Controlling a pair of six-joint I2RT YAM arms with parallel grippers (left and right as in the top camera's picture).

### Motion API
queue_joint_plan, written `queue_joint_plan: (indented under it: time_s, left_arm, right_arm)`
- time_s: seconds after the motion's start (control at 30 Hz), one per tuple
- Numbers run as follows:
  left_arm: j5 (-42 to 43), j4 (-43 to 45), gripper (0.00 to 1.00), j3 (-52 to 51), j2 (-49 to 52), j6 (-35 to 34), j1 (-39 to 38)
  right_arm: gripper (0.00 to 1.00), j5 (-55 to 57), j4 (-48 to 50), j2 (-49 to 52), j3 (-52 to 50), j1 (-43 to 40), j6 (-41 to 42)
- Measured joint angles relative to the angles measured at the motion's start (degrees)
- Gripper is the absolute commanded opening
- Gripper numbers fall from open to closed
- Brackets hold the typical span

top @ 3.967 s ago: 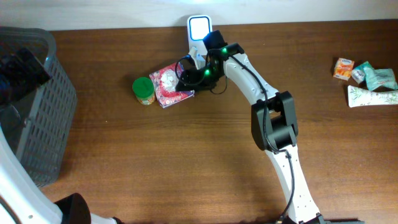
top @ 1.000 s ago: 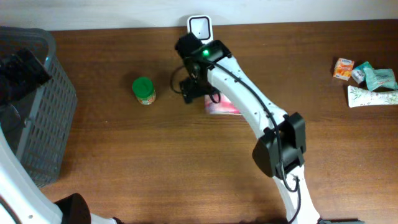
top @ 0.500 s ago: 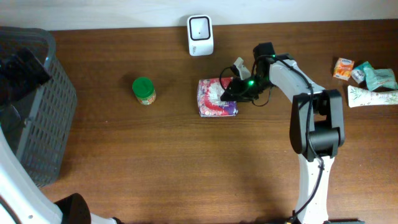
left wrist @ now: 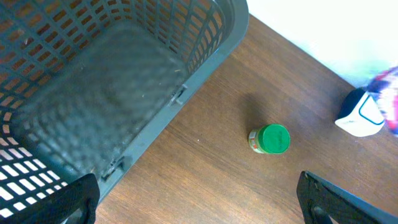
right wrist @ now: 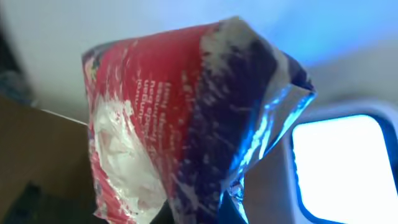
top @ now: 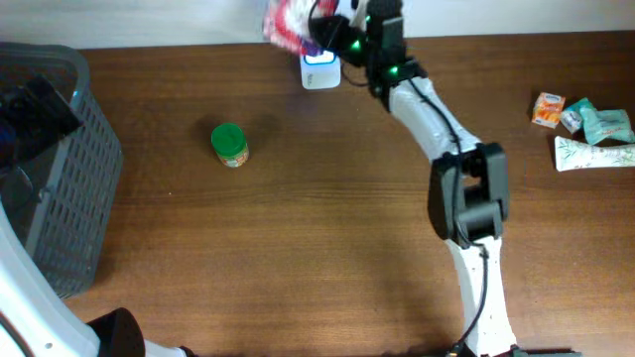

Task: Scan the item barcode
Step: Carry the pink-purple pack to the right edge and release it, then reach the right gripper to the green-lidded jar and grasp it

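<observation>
Tabletop of dark wood (top: 298,248), seen from above, with two robot arms. We see the right arm reaching to the far edge of the table, where the right gripper (top: 319,28) is clamped tight on a crinkly red, white and purple packet (top: 281,22). The packet is lifted off the wood and hangs just to the left of a small white scanner (top: 319,67), whose window glows blue.

From the right wrist camera, the packet (right wrist: 193,118) fills most of our view, tilted, with red print on one face and purple foil on the other. The scanner's bright window (right wrist: 348,162) sits just behind it at lower right. We cannot make out a barcode.

A small jar with a green lid (top: 229,144) stands on the wood, well to the left of the scanner. A grey slatted basket (top: 60,178) sits at the left edge. A few snack packs (top: 585,124) lie at the far right.

The left gripper (left wrist: 198,180) hangs over the basket (left wrist: 124,81), its fingers (left wrist: 81,199) spread wide with nothing between them.
</observation>
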Motion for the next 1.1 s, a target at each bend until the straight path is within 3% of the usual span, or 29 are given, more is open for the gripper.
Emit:
queue_joint_plan:
  time_s: [0.13, 0.23, 0.33, 0.4, 0.47, 0.5, 0.53, 0.63, 0.73, 0.8, 0.87, 1.03, 1.1]
  left_arm:
    - [0.0, 0.0, 0.99, 0.0, 0.0, 0.0, 0.0]
    - [0.0, -0.1, 0.99, 0.0, 0.0, 0.0, 0.0]
    - [0.0, 0.0, 0.99, 0.0, 0.0, 0.0, 0.0]
    - [0.0, 0.0, 0.99, 0.0, 0.0, 0.0, 0.0]
    - [0.0, 0.0, 0.99, 0.0, 0.0, 0.0, 0.0]
    - [0.0, 0.0, 0.99, 0.0, 0.0, 0.0, 0.0]
    - [0.0, 0.0, 0.99, 0.0, 0.0, 0.0, 0.0]
    - [0.0, 0.0, 0.99, 0.0, 0.0, 0.0, 0.0]
    - [0.0, 0.0, 0.99, 0.0, 0.0, 0.0, 0.0]
    - [0.0, 0.0, 0.99, 0.0, 0.0, 0.0, 0.0]
    - [0.0, 0.0, 0.99, 0.0, 0.0, 0.0, 0.0]
    - [0.0, -0.1, 0.99, 0.0, 0.0, 0.0, 0.0]
    - [0.0, -0.1, 0.99, 0.0, 0.0, 0.0, 0.0]
  right_arm:
    - [0.04, 1.2, 0.3, 4.8, -0.2, -1.3, -1.3]
    - [0.04, -5.0, -3.9, 2.1, 0.0, -9.6, -2.7]
    - [0.04, -4.5, -29.9, -7.9, 2.3, -25.5, -6.9]
    - [0.05, 2.2, -49.8, -10.3, 3.5, -37.3, -13.6]
    - [0.50, 10.2, -58.9, -10.2, 2.6, -45.0, -23.2]
    - [0.69, 11.1, -59.8, -10.2, 2.6, -46.4, -26.8]
    - [0.94, 12.0, -61.0, -10.2, 2.6, -48.1, -30.9]
    - [0.99, 11.2, -63.8, -10.2, 2.6, -49.0, -35.4]
    - [1.00, -3.7, -65.0, -10.2, 2.6, -45.6, -38.4]
    - [0.99, -16.3, -64.6, -11.8, 2.6, -37.6, -40.8]
    - [0.99, -19.3, -64.3, -13.8, 2.6, -29.0, -41.6]
    - [0.99, -4.8, -56.7, -14.0, 2.6, -0.2, -44.7]
    - [0.99, 5.0, -51.0, -14.0, 2.6, 10.5, -38.9]
